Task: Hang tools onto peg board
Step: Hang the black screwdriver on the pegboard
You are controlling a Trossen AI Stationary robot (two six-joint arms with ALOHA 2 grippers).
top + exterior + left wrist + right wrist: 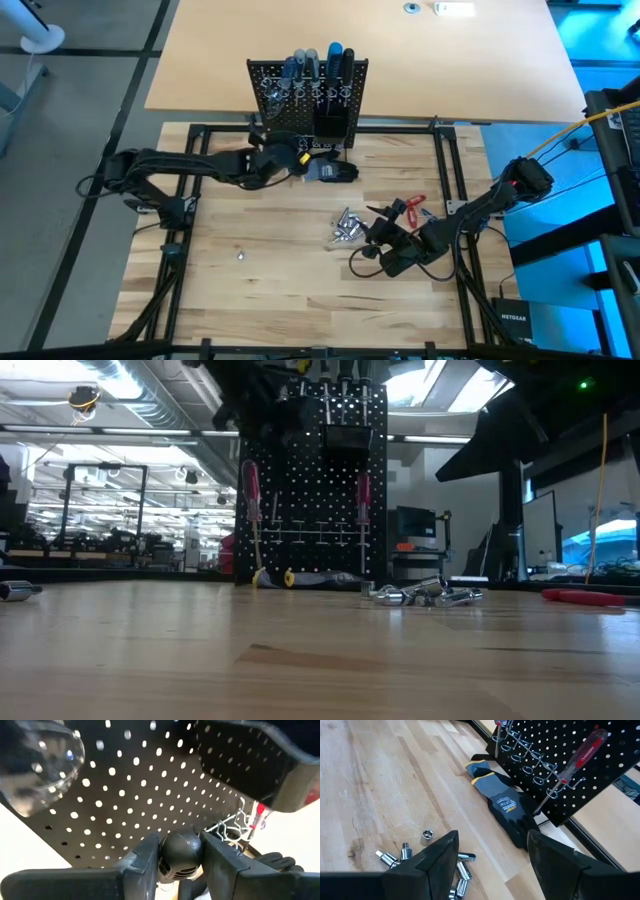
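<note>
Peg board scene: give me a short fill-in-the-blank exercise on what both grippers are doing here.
1. The left gripper, close to the peg board, is shut on a ____ round-ended handle.
2. The right gripper hovers with its jaws ____.
3. Below the right gripper lies a pile of silver ____.
4. The glove lies at the foot of the ____.

Missing words: black; open; sockets; peg board

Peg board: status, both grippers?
Left gripper shut on black screwdriver handle at peg board. Right gripper open over sockets. Glove below board.
</note>
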